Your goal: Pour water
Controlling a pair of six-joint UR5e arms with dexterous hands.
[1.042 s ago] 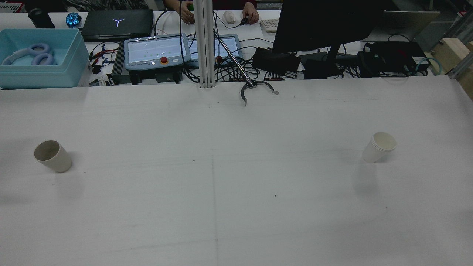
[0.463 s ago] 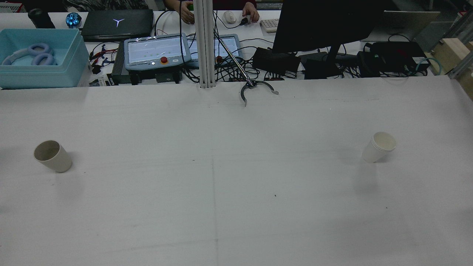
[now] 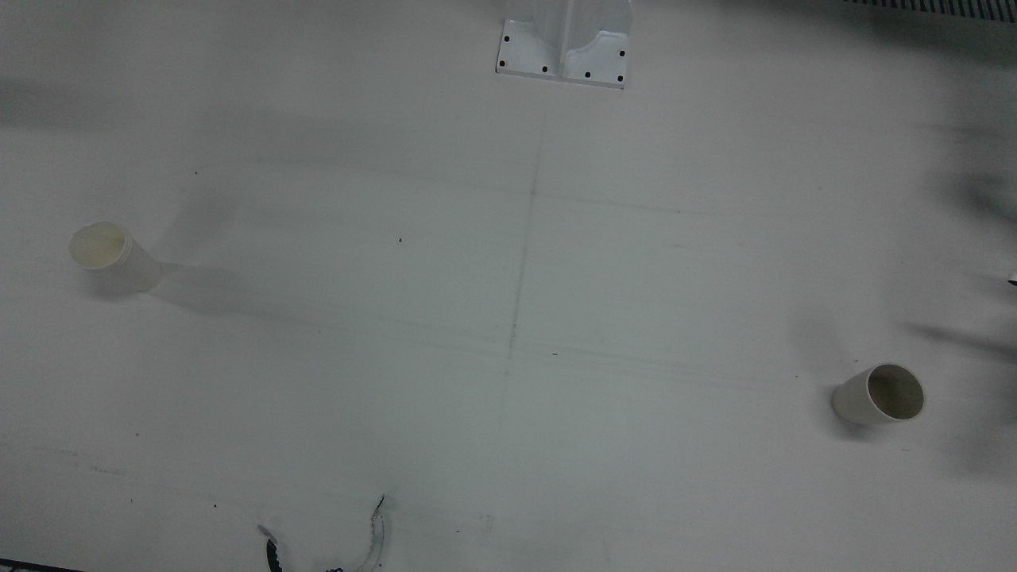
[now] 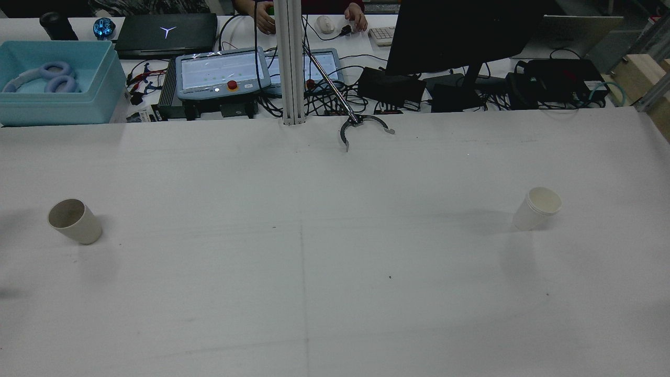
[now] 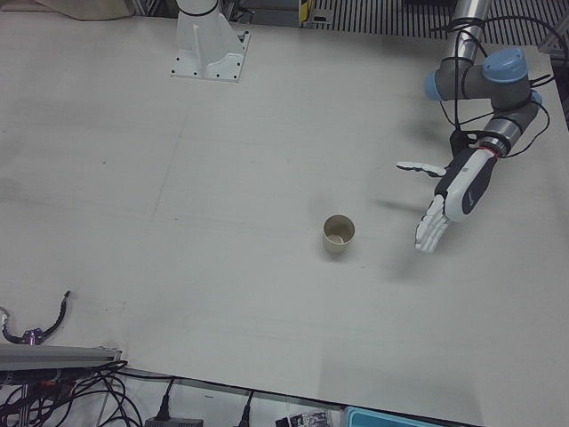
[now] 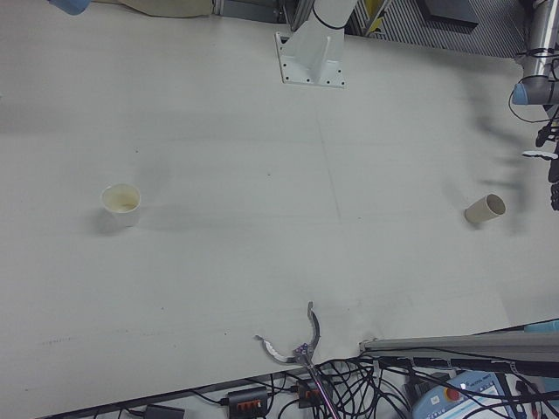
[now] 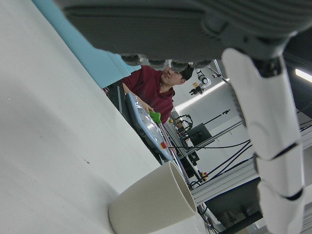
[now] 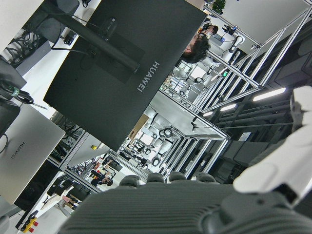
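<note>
A beige paper cup (image 4: 75, 221) stands on the robot's left side of the white table; it also shows in the front view (image 3: 878, 393), the left-front view (image 5: 339, 235) and the right-front view (image 6: 485, 209). A white paper cup (image 4: 538, 208) stands on the right side (image 3: 107, 254) (image 6: 121, 203). My left hand (image 5: 449, 200) is open, hovering a little beside the beige cup and apart from it; its camera sees that cup close (image 7: 156, 204). My right hand (image 8: 204, 204) is open, shows only in its own view and faces a monitor. Whether the cups hold water cannot be told.
A metal grabber claw (image 4: 361, 128) lies at the table's operator-side edge (image 3: 334, 540). A pedestal base (image 3: 564, 48) is bolted at the robot's side. Beyond the table are a blue box (image 4: 52, 84), teach pendants (image 4: 222, 70) and a monitor (image 4: 460, 36).
Both cups stay put. Faint arm shadows on the table shift slightly near the left edge and by the white cup.
</note>
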